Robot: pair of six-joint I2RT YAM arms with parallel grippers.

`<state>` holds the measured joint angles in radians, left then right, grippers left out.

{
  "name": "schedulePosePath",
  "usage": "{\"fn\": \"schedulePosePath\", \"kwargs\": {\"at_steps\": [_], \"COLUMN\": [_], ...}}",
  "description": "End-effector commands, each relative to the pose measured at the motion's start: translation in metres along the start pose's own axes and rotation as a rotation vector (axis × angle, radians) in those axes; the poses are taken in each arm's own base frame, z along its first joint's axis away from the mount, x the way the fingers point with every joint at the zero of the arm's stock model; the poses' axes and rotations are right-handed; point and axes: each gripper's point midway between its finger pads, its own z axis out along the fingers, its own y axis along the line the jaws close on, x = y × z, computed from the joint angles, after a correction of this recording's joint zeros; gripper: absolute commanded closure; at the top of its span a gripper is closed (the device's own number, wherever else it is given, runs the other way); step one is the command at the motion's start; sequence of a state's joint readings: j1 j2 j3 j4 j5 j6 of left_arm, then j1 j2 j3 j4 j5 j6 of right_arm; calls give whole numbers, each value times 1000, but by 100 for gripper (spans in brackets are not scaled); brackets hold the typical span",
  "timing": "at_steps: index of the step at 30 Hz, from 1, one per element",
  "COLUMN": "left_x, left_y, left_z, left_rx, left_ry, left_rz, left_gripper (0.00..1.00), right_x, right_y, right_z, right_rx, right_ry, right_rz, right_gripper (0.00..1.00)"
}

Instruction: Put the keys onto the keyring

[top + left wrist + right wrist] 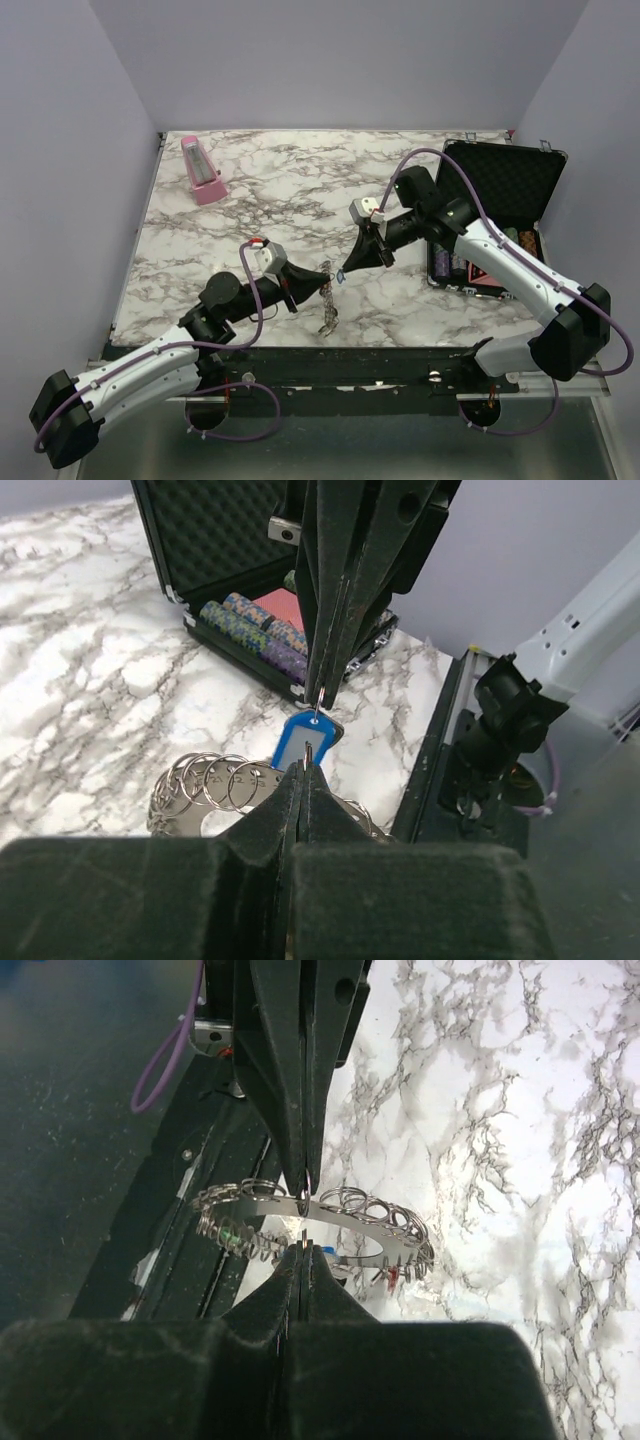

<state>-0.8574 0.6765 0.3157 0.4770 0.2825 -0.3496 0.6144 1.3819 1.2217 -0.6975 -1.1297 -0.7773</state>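
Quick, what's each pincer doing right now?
Left pincer: closed, pinching the keyring at its edge.
Right pincer: closed, holding the blue key by its top loop.

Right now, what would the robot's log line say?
left end effector: shut on keyring | right end effector: shut on blue key | where: above marble table, near front edge

Bright, even light; soft shadows; wrist-view foregrounds blurred.

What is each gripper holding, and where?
Left gripper pinches the keyring at its rim; right gripper pinches the blue key by its top end.
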Motion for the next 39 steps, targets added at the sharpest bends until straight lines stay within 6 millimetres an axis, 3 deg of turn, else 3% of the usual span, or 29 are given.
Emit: {"fn": "schedulePosePath", "kwargs": {"at_steps": [1,9,39], "left_x": [-16,-17,-13], "left_y": [-2,0,-9], "left_z": [-1,-2,-3], "left_rx": [-21,-32,24], "left_ry": [-84,-107,-104], "left_rz": [-136,-150,-130], "left_gripper": [100,100,100], "right_x": [-5,-6,-2], "right_y": [0,8,2], "right_z": [6,13,15], "right_rx": [-15,-75,-59], "right_ry": [-44,-103,-114], "right_rz": [79,154,213], "right_gripper": [100,100,100]}}
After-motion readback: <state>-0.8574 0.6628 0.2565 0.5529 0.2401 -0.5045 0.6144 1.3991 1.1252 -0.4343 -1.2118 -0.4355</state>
